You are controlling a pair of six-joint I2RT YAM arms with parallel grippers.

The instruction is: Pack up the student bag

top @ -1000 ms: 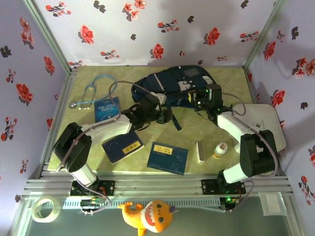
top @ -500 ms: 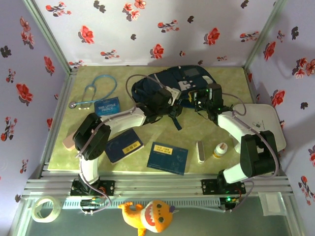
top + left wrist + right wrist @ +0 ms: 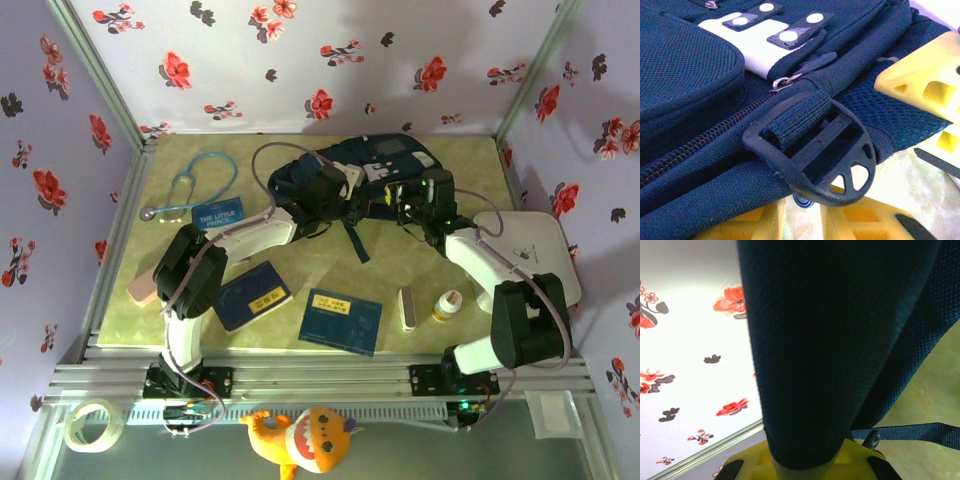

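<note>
Student bag [image 3: 380, 160]: laid at the far middle of the counter [image 3: 440, 270], its zip [image 3: 695, 142] seen shut. Step judged: opening. Right end effector [image 3: 800, 462]: clamped on a fold of bag fabric. Left end effector [image 3: 805, 220]: set narrowly apart at a black strap buckle [image 3: 815, 150]; whether it is gripped cannot be told. Next, the zip pull must be found and drawn. The bag mouth is hidden by the arms.
</note>
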